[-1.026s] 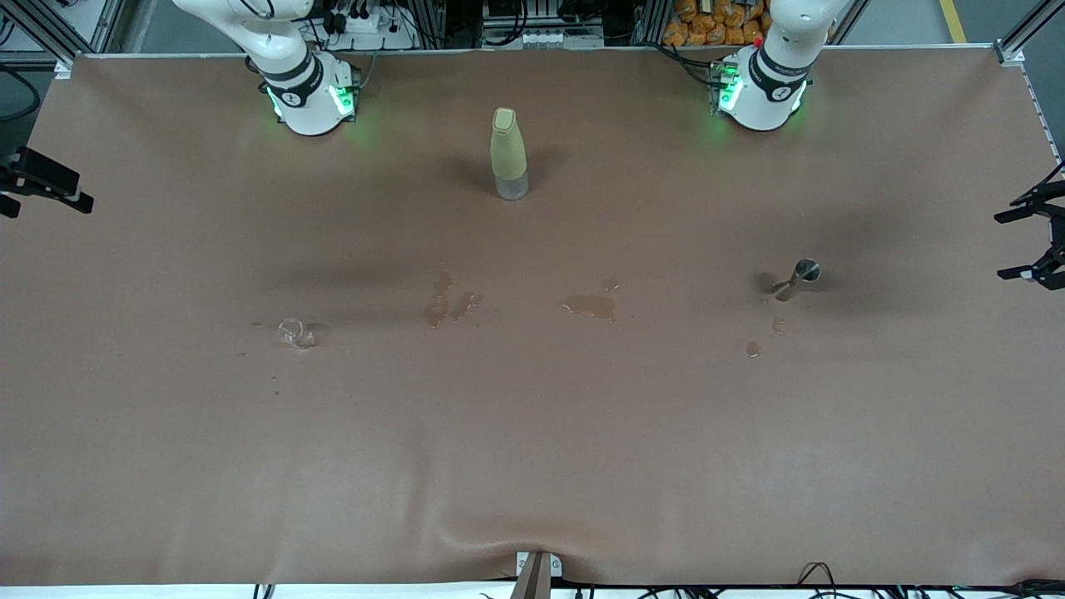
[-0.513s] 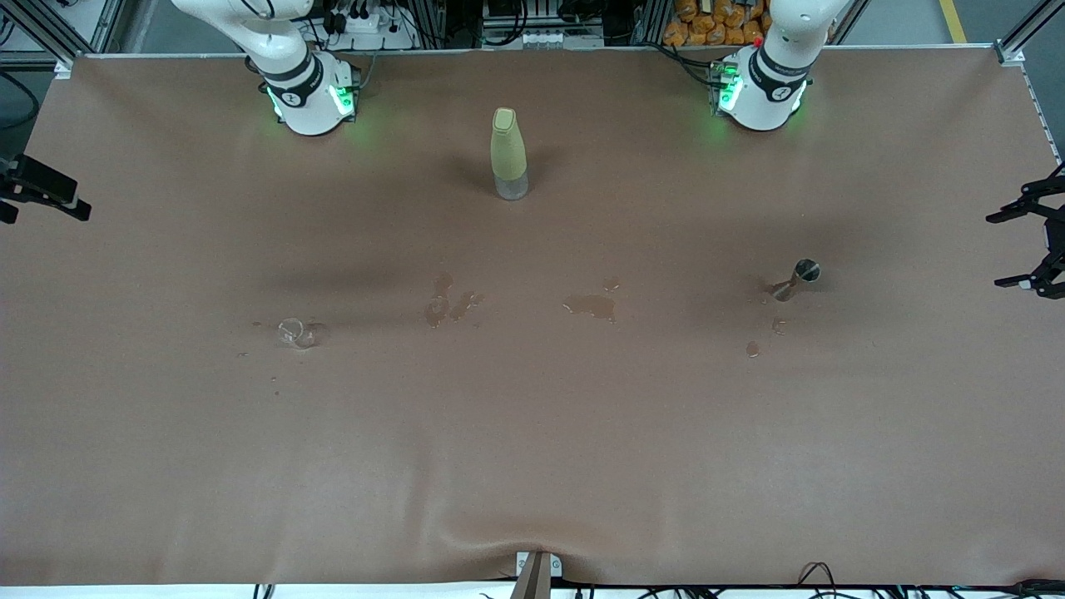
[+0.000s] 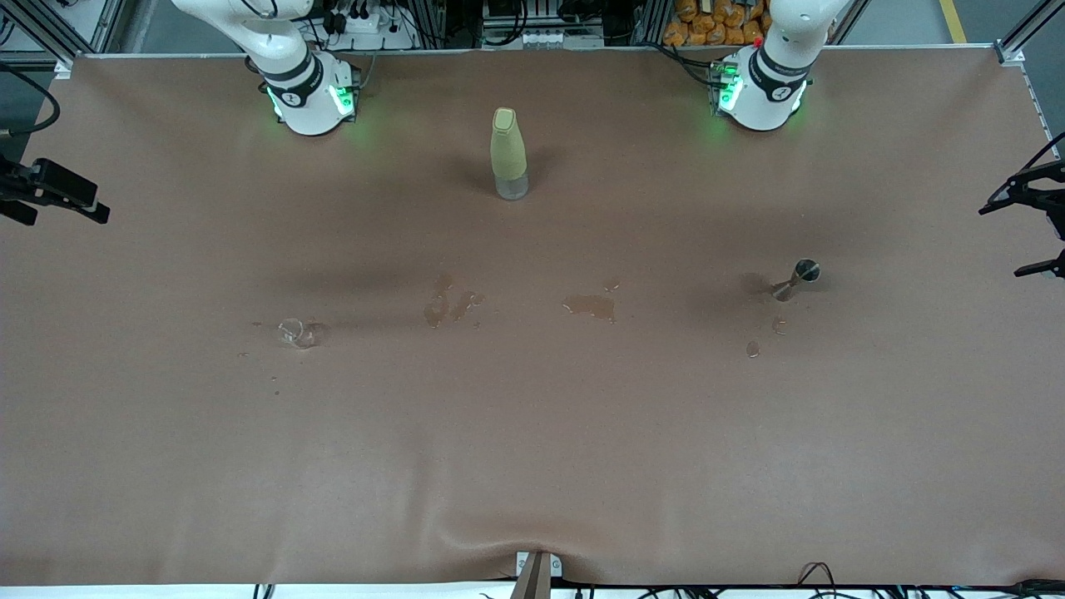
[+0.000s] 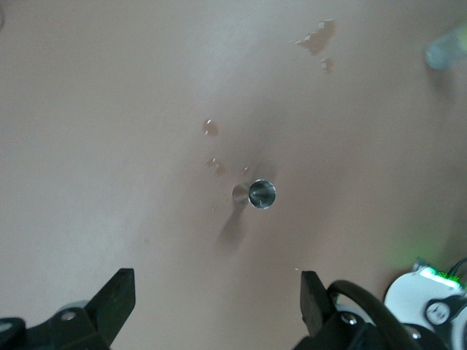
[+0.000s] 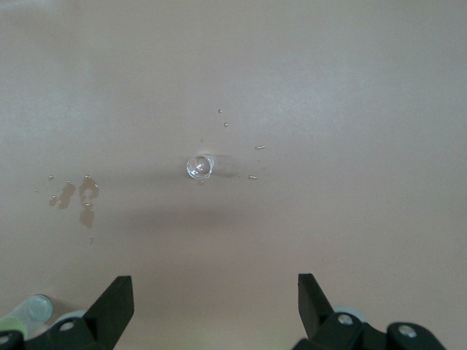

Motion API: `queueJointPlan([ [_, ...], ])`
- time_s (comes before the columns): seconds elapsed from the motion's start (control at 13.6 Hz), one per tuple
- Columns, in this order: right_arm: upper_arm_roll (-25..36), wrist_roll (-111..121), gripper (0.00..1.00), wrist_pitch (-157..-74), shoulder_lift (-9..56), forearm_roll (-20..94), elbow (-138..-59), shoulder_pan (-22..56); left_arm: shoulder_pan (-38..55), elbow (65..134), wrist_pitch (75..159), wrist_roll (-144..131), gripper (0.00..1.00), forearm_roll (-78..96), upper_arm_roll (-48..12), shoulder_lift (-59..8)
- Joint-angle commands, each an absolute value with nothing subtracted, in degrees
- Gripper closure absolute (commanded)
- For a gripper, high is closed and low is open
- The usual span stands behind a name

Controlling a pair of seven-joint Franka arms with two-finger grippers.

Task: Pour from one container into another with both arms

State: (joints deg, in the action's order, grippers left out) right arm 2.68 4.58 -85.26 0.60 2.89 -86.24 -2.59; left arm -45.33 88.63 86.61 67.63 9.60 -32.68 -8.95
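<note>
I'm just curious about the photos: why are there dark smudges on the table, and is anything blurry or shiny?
Front view: soft dark shadows lie on the table beside the bottle and jigger; wet spill patches look darker; green light glows at the arm bases. Left wrist view: the jigger's rim glints, and the bottle at the edge is blurred. Right wrist view: the glass cup shows only bright glints.

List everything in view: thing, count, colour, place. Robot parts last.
glass cup: 1, clear, toward the right arm's end of the table
jigger: 1, silvery steel, upright, toward the left arm's end
bottle: 1, yellow-green, upright mid-table between the arm bases, farther from the front camera than the cup and jigger
wet patches: several, dark, mid-table between cup and jigger
table cover: 1, brown
left tool: 1, black, open, up high near the table's edge, empty
right tool: 1, black, open, up high near the table's edge, empty
</note>
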Motion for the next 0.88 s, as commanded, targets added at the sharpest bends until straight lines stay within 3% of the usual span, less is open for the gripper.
queueJointPlan([
  [0.0,3.87,5.89,0.00,-85.52,0.70,1.76,-86.13,-2.11,-45.70,88.68,86.57,52.27,0.00,3.97,-36.99,-7.73],
  [0.44,3.87,5.19,0.00,-84.90,0.62,2.02,-86.13,-2.02,-45.62,88.77,91.32,17.99,0.00,2.65,-41.21,-7.73],
  [0.81,3.87,5.19,0.00,-84.64,0.62,2.02,-86.04,-1.85,-45.27,88.86,91.41,-1.63,0.00,-2.81,-49.03,-8.52],
])
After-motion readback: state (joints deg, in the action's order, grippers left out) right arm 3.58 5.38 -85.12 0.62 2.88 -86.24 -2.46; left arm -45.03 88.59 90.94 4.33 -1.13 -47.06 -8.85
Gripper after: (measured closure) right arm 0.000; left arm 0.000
